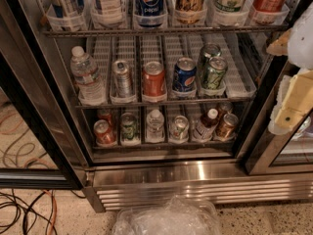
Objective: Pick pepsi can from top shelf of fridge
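Note:
The fridge (195,177) stands open, with a ribbed steel base. The pepsi can (149,0), tall, slim and dark blue with the Pepsi globe, stands on the top shelf (161,31) in a clear plastic lane front, third lane from the left. Its top is cut off by the frame edge. My gripper (293,89) shows as blurred white and cream shapes at the right edge, in front of the right door frame, well to the right of and below the can.
Other tall cans and bottles flank the pepsi can on the top shelf. The middle rack holds a water bottle (87,75), a red can (154,79), a short blue Pepsi can (185,76) and green cans. The lowest rack holds several cans and bottles. A crumpled clear plastic bag (166,219) and cables (24,204) lie on the floor.

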`<state>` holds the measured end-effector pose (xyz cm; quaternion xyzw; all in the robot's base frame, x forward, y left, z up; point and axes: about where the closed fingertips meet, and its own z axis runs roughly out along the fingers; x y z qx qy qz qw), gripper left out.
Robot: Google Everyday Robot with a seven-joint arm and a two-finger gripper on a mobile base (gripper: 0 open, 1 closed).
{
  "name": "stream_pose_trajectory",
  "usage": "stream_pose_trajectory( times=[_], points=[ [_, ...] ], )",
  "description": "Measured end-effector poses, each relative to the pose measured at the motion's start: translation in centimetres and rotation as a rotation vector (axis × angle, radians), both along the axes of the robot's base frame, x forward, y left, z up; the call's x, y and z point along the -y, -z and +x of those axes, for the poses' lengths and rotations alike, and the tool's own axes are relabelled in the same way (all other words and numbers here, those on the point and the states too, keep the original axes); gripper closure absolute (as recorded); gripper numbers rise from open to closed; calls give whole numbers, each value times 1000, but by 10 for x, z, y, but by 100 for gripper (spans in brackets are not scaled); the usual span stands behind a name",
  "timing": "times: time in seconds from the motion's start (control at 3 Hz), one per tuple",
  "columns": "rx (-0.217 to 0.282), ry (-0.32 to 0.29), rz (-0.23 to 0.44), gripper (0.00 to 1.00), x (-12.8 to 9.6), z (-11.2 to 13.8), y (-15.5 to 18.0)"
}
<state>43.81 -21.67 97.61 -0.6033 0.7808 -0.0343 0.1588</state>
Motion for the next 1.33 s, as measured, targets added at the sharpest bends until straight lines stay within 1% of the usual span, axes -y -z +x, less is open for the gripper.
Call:
stream_pose_trajectory(
  times=[0.33,0.67,1.0,1.33],
  points=[
    [0,0,0,0,0,0,0],
    [-49,14,66,0,-28,4,11],
    [-107,21,203,0,-74,-6,18],
    [-119,18,332,0,-112,-18,13]
  ],
)
